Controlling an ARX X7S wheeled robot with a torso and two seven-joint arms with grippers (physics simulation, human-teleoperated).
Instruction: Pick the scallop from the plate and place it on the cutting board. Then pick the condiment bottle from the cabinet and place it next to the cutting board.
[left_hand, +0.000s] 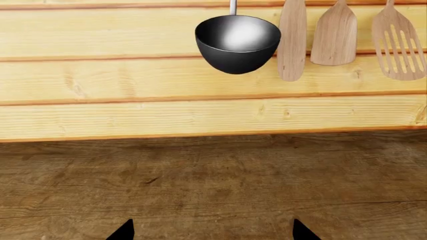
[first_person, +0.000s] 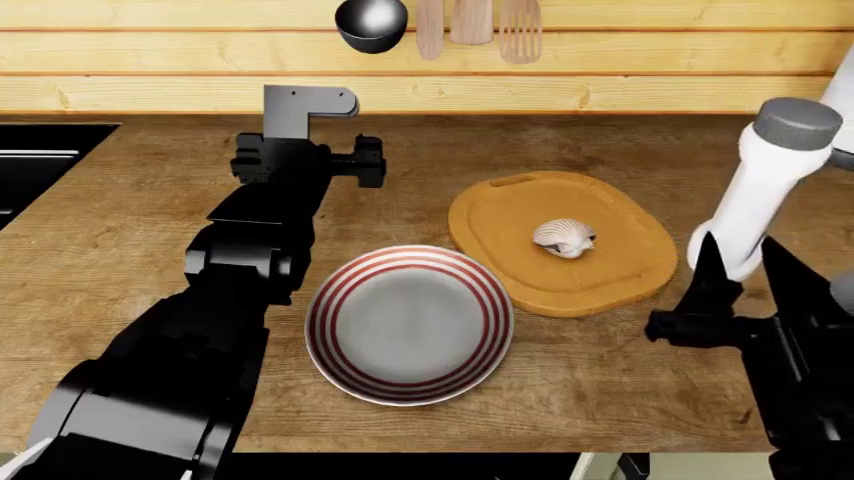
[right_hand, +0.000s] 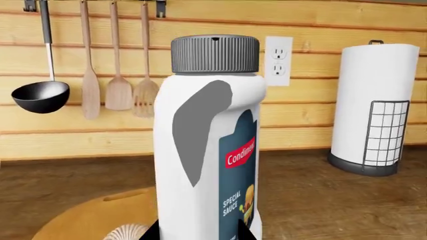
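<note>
The scallop (first_person: 565, 238) lies on the orange-tan cutting board (first_person: 507, 250), right of the empty striped plate (first_person: 407, 323). My right gripper (first_person: 727, 265) is shut on the condiment bottle (first_person: 763, 180), white with a grey cap, held upright just right of the board; whether its base touches the counter is hidden. In the right wrist view the bottle (right_hand: 210, 140) fills the middle between my fingers, with the scallop (right_hand: 127, 232) and board (right_hand: 87, 215) low beside it. My left gripper (first_person: 314, 160) is open and empty over bare counter at the back; its fingertips (left_hand: 123, 231) show in the left wrist view.
A black ladle (first_person: 370, 22) and wooden spatulas (first_person: 470, 20) hang on the plank wall. A paper towel roll in a black wire holder (right_hand: 373, 117) stands at the back right by a wall socket (right_hand: 278, 61). A dark sink (first_person: 40, 150) lies at far left.
</note>
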